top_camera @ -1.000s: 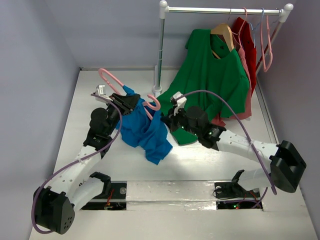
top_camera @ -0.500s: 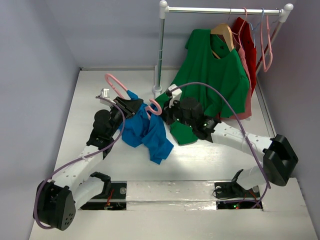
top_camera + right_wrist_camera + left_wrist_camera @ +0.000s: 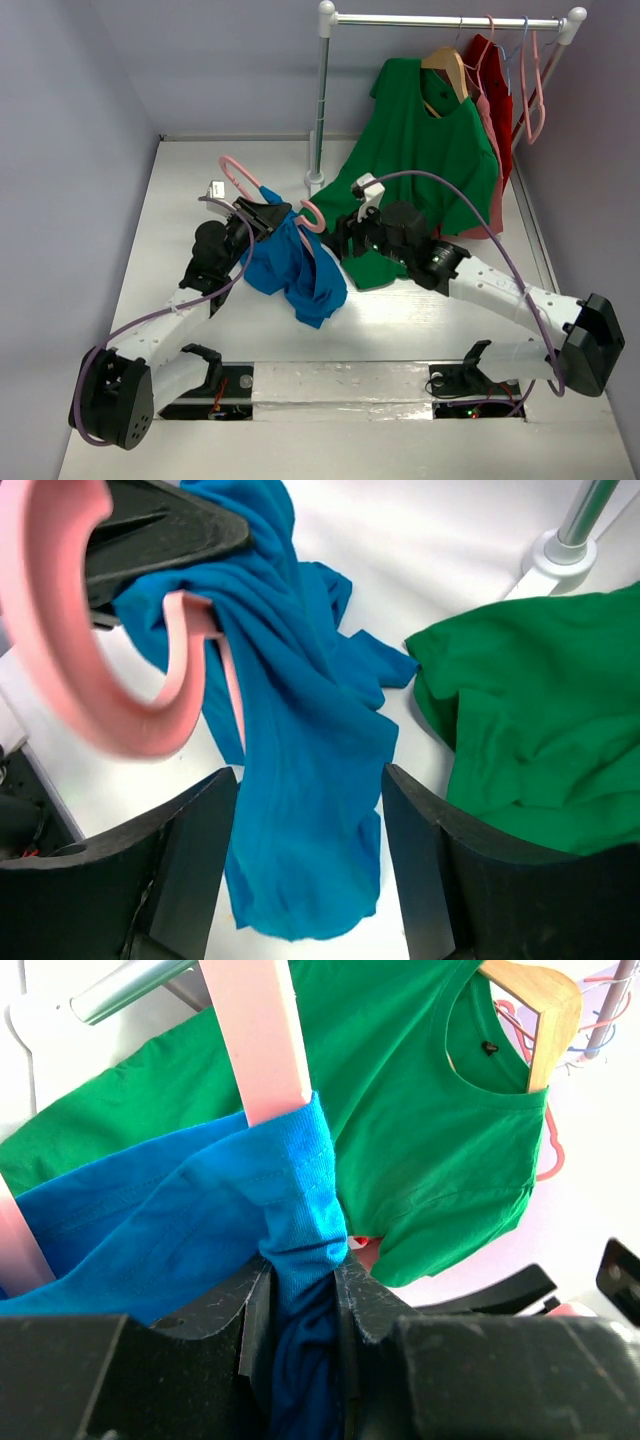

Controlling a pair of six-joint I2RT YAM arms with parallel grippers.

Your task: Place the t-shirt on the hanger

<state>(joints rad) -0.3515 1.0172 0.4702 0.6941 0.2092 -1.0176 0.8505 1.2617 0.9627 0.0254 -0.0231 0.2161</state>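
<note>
The bright blue t-shirt (image 3: 297, 272) hangs bunched from my left gripper (image 3: 268, 215), its lower part lying on the white table. In the left wrist view the left gripper (image 3: 300, 1305) is shut on a fold of the t-shirt (image 3: 200, 1220), and the pink hanger (image 3: 258, 1040) runs under the collar. The hanger (image 3: 236, 172) sticks out up-left, its hook (image 3: 311, 217) curling right. My right gripper (image 3: 338, 240) stands open just right of the hook. From the right wrist, the right gripper (image 3: 310, 865) is above the t-shirt (image 3: 300, 770) and holds nothing, with the hook (image 3: 80, 695) at left.
A clothes rail (image 3: 450, 20) stands at the back right, its pole base (image 3: 315, 181) just behind the hanger. On it hang a green t-shirt (image 3: 430, 150) on a wooden hanger (image 3: 447, 66), red and salmon shirts (image 3: 495, 90) and bare pink hangers (image 3: 537, 90). The green hem (image 3: 540, 730) lies beside my right gripper.
My right gripper has opened, staying just right of the hook. My left gripper has lowered the t-shirt and hanger a little.
</note>
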